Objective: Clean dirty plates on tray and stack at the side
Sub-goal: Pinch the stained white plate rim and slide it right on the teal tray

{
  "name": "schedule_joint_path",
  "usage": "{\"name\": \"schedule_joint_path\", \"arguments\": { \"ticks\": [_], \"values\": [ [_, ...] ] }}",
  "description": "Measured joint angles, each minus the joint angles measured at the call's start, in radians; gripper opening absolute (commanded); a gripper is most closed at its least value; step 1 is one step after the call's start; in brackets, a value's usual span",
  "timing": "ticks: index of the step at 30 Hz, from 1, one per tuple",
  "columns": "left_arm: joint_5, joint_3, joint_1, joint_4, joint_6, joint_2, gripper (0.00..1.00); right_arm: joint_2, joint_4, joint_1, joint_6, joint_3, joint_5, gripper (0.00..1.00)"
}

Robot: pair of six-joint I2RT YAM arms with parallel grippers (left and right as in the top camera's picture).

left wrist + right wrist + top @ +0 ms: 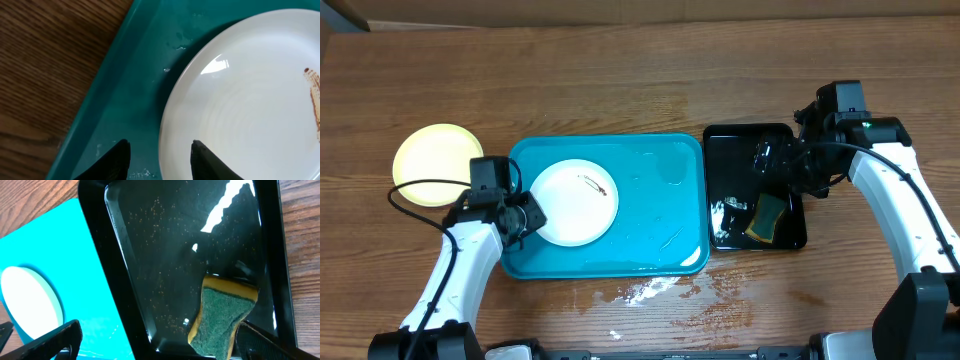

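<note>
A white plate (575, 202) with a small brown smear lies in the left half of the wet turquoise tray (660, 235). In the left wrist view the plate (250, 100) fills the right side, with its left rim between my open left gripper's (160, 152) fingers. Overhead, the left gripper (527, 215) sits at the plate's left edge. A pale yellow-green plate (435, 163) lies on the table left of the tray. No third plate shows. My right gripper (772, 168) hangs open above the black tray, empty; in its wrist view (160, 342) a sponge lies by its right finger.
A glossy black tray (725, 140) stands right of the turquoise tray and holds a yellow and green sponge (767, 218), also in the right wrist view (225, 315). Foam and water streaks (655, 288) lie on the wooden table in front of the turquoise tray.
</note>
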Motion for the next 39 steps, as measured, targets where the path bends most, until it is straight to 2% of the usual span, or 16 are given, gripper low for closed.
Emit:
{"name": "schedule_joint_path", "arguments": {
  "ticks": [8, 14, 21, 31, 39],
  "values": [
    [0.031, -0.034, 0.000, 0.065, -0.001, 0.032, 0.39, 0.000, 0.000, 0.000, 0.000, 0.000, 0.000, 1.00],
    [0.079, -0.034, 0.000, 0.119, 0.001, 0.122, 0.16, 0.000, 0.000, 0.000, 0.000, 0.000, 0.000, 1.00],
    [0.164, -0.018, -0.002, 0.130, 0.071, 0.136, 0.04, 0.000, 0.000, 0.000, -0.001, 0.000, 0.000, 1.00],
    [0.183, 0.038, -0.087, 0.207, 0.235, 0.138, 0.07, 0.000, 0.000, 0.000, 0.000, 0.000, 0.000, 1.00],
    [0.183, 0.041, -0.189, 0.270, 0.263, 0.138, 0.15, 0.000, 0.000, 0.000, 0.000, 0.000, 0.000, 1.00]
  ]
}}
